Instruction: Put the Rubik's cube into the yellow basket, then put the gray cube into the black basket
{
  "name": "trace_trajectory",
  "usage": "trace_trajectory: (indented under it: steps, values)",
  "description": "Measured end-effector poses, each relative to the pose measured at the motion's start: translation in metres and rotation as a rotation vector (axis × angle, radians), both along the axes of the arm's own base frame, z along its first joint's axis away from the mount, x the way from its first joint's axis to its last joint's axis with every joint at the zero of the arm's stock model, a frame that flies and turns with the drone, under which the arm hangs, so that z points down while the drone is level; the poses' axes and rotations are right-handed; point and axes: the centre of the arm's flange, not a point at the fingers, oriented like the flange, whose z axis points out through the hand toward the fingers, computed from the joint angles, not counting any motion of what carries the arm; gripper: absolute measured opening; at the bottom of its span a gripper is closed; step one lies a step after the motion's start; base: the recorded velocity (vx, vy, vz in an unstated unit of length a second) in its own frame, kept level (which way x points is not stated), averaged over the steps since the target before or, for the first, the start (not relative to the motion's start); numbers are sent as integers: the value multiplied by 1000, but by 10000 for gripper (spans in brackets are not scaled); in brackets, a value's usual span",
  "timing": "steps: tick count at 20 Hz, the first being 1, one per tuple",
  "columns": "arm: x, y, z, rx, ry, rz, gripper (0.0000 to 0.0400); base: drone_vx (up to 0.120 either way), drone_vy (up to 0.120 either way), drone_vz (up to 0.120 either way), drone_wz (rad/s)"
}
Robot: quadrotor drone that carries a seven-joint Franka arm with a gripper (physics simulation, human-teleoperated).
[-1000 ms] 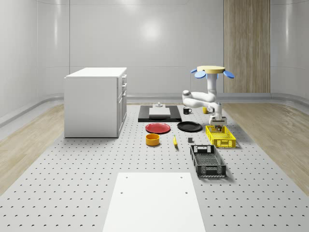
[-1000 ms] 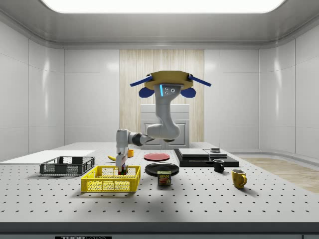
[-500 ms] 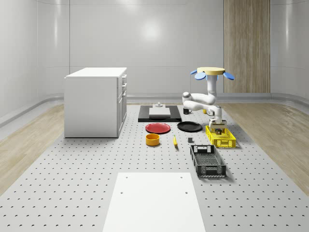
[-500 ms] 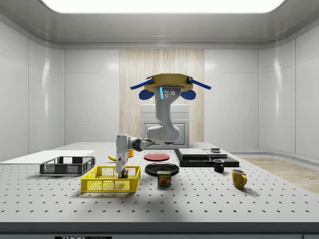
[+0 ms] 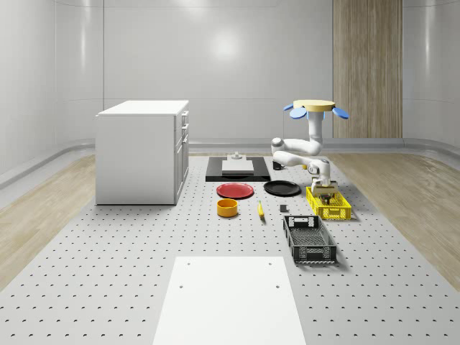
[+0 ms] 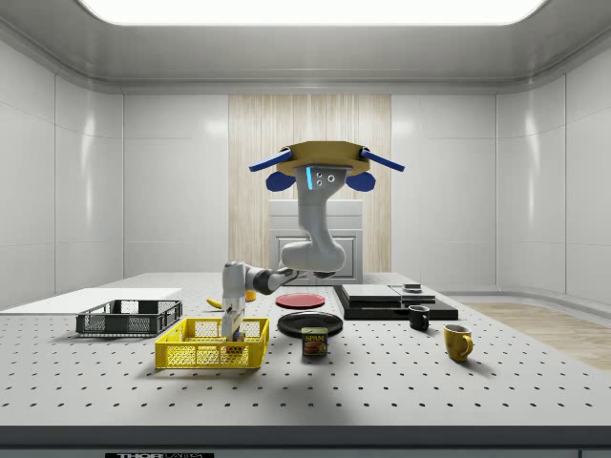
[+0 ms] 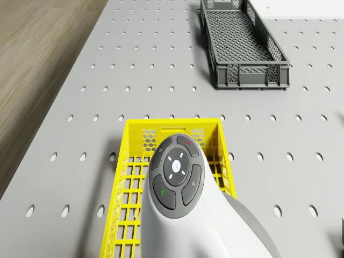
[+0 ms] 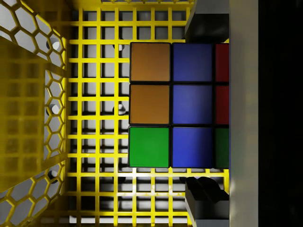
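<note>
- The drone [image 6: 322, 153] hovers above the counter [image 5: 144, 244] beside the yellow basket [image 6: 212, 344]; its arm bends down so the pincer [image 6: 231, 335] sits inside the basket, low enough for a gentle release.
- The pincer is open around the Rubik's cube [image 8: 173, 105], one finger [image 8: 206, 28] beside each opposite face, the cube resting on the basket's mesh floor.
- The black basket [image 5: 310, 240] waits nearby, presumably for the second step.

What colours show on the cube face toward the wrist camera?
Orange, blue, green and red squares on the Rubik's cube, best in the wrist view.
</note>
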Motion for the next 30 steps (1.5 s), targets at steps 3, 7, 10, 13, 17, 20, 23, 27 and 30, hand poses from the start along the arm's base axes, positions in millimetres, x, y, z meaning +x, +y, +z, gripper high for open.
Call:
trace_trajectory:
  steps: [3,7,10,13,17,20,23,27,30]
  values:
    - [0,0,-11,0,0,0,394,0,0,0,0]
    - [0,0,-28,-1,0,0,398,0,0,100,0]
    - [0,0,-37,-1,1,0,399,0,0,120,0]
    - [0,0,-42,-1,1,0,399,0,-67,120,0]
    - [0,0,-46,-1,1,0,400,0,-120,40,0]
    - [0,0,-47,-1,1,0,400,0,-120,0,0]
    - [0,0,-48,-1,1,0,400,120,-120,0,0]
    - [0,0,-48,-1,1,0,400,120,-120,0,0]
    - [0,0,-48,-1,1,0,400,120,-120,0,0]
